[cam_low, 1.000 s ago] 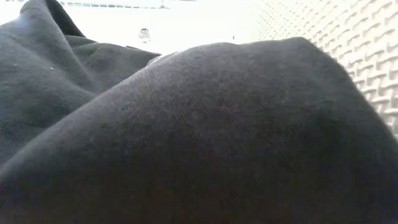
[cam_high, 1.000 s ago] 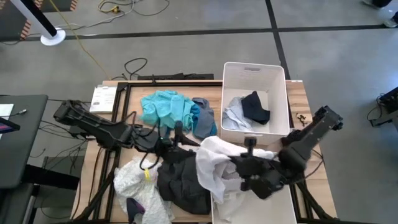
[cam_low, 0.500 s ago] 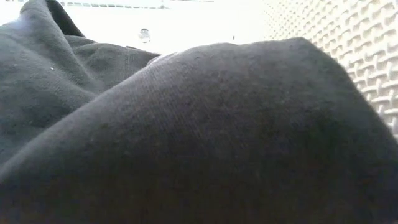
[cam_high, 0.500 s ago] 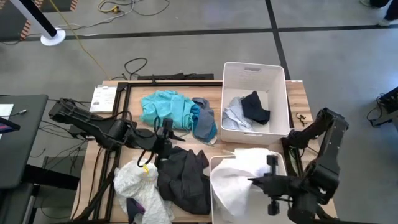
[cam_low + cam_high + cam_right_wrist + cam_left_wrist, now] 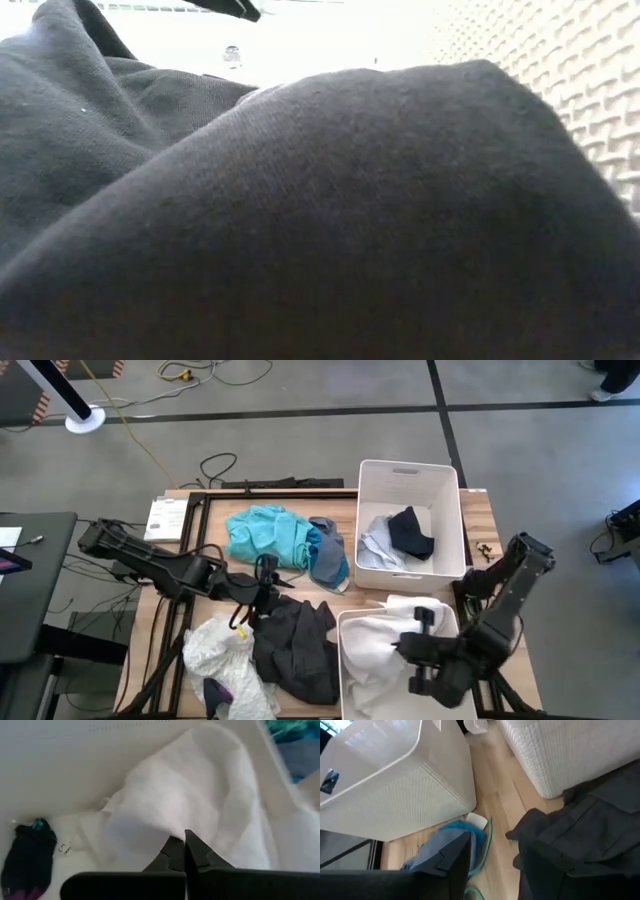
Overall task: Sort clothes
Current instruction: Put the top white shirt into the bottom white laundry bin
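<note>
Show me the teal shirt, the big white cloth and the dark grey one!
teal shirt (image 5: 265, 532), high view, middle of the bunched fabric.
white cloth (image 5: 375, 650), high view, folds inside the near bin.
dark grey garment (image 5: 295, 650), high view, its centre.

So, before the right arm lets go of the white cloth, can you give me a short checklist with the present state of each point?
1. Right tool shut on the soft white fabric garment: ok, fingers pinched together on it.
2. White garment over the near white rectangular plastic bin: ok, most of it lies inside.
3. Garment hanging over the bin rim: cannot tell, a fold sits near the far edge.
4. Left tool clear of the bins: ok, it is open above the dark grey fabric garment, holding nothing.
5. Far white plastic bin undisturbed: ok, a black piece and a pale piece lie in it.
</note>
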Controlling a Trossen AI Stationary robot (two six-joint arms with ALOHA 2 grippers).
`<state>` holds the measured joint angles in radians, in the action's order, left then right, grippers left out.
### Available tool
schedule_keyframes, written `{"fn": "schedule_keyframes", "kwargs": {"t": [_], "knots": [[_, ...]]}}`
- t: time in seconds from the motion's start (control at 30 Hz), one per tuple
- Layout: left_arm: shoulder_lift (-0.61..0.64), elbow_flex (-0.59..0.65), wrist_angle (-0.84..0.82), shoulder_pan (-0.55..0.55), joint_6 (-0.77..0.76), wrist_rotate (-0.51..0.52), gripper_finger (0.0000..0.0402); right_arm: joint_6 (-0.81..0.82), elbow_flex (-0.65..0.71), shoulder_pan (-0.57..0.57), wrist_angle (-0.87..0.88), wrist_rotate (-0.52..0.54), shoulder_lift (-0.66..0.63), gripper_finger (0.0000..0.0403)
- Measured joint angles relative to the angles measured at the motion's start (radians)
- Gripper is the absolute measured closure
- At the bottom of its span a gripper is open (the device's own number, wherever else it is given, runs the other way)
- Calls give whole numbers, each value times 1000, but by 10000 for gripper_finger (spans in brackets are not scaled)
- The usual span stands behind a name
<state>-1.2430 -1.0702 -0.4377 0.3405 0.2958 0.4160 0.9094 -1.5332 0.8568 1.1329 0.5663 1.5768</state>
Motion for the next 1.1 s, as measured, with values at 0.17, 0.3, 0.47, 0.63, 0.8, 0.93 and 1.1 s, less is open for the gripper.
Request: {"fn": "schedule_keyframes", "kwargs": {"t": [0.17,0.3,0.47,0.63,0.8,0.93,1.1], "knots": [[0,25,9,0,-2,0,242,-86,86,-86,-125,-113,1,403],[0,34,8,0,2,0,242,-106,145,-148,-160,-195,1,403],[0,34,11,0,2,-11,242,-138,216,-207,-210,-269,0,403],[0,34,10,0,2,-12,242,-185,292,-249,-323,-327,2,403],[0,34,10,0,2,-12,242,-187,358,-271,-407,-386,1,403],[0,34,10,0,2,-12,242,-188,399,-275,-476,-386,0,400],[0,34,11,0,-1,-12,242,-185,402,-276,-492,-386,10,379]]}}
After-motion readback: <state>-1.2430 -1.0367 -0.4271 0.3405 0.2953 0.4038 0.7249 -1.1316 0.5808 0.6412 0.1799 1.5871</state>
